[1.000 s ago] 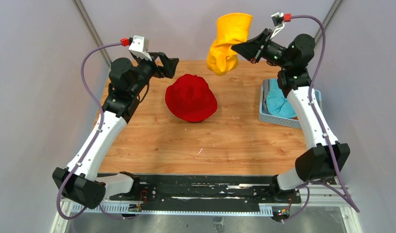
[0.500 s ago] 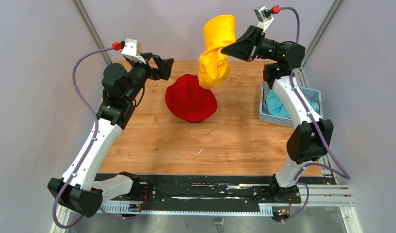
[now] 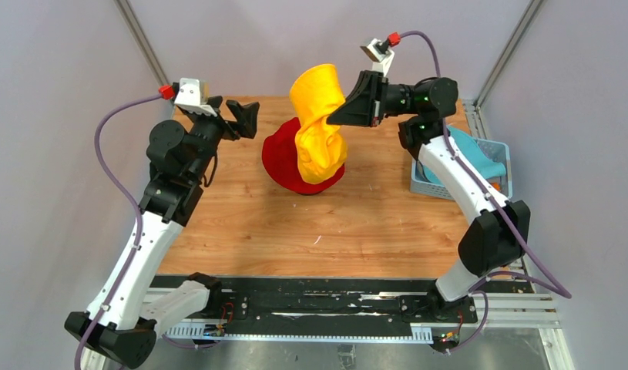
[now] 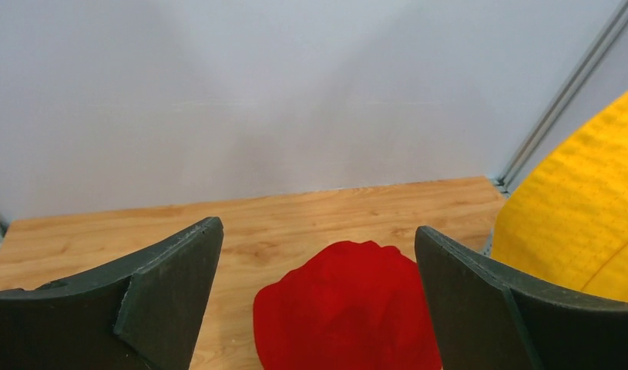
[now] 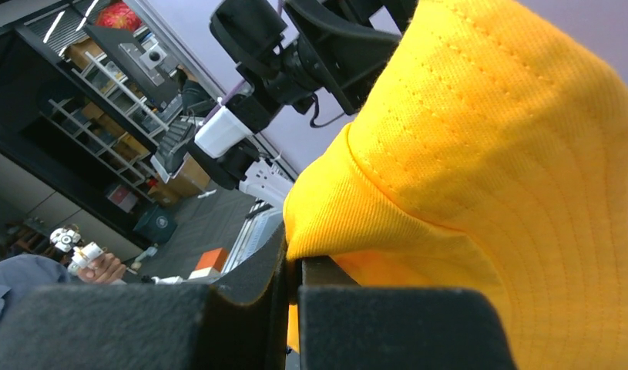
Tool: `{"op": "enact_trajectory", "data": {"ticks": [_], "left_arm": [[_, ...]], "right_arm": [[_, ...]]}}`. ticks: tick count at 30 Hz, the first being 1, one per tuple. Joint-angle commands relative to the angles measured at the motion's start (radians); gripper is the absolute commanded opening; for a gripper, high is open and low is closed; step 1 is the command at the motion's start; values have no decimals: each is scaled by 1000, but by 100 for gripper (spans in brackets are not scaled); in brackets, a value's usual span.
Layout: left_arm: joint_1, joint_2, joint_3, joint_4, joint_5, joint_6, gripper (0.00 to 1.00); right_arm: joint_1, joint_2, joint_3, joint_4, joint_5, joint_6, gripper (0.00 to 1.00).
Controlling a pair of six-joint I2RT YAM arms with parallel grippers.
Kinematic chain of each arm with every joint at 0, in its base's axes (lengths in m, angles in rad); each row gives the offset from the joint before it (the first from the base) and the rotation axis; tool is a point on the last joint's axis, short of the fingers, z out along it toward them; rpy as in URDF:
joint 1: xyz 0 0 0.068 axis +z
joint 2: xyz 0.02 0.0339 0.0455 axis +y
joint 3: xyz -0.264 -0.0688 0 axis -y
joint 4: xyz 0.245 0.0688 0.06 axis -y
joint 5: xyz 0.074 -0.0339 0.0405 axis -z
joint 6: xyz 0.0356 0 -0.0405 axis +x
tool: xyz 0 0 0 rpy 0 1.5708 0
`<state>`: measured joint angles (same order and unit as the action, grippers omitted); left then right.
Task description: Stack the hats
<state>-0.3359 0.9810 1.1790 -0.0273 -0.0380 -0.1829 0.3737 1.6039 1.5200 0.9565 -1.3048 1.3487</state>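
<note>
A red hat (image 3: 283, 158) sits on the wooden table (image 3: 241, 216) at the back middle; it also shows in the left wrist view (image 4: 349, 308). My right gripper (image 3: 331, 119) is shut on the rim of a yellow hat (image 3: 317, 123), which hangs in the air over the red hat's right half. The right wrist view shows the pads (image 5: 241, 297) pinching the yellow fabric (image 5: 480, 169). My left gripper (image 3: 247, 117) is open and empty, raised just left of the red hat. A teal hat (image 3: 472, 153) lies in the basket. The other hats are out of view.
A light blue plastic basket (image 3: 449, 189) stands at the table's right edge under my right arm, with a bit of orange fabric (image 3: 495, 183) showing in it. Grey walls close in behind and at both sides.
My right gripper has swung left and toward the front with the yellow hat, from above the back right to over the red hat. My left arm has drawn back a little to the left.
</note>
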Motion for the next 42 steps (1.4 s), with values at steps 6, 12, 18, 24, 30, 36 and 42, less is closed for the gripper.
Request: {"op": "enact_trajectory", "data": {"ticks": [6,12,18,24,30,36,42], "left_arm": [[5,-47,-97,112,111,60,98],[5,-1,-66,119,347,86,98],[6,12,-59,106,501,125,98],[8,57,-44,143,699,135,98],[14,88,-31,177,846,150,98],[47,110,-18,177,922,140,60],[89,123,-25,189,917,122,80]], "right_arm": [[102,61,20,-120,-60,-139,1],[113,87,34,-88,-91,-121,1],[113,108,31,-2,-110,-67,1],[114,164,60,258,-126,154,1],[114,221,100,448,-132,337,1],[114,227,105,501,-144,374,1],[113,204,81,530,-160,378,1]]}}
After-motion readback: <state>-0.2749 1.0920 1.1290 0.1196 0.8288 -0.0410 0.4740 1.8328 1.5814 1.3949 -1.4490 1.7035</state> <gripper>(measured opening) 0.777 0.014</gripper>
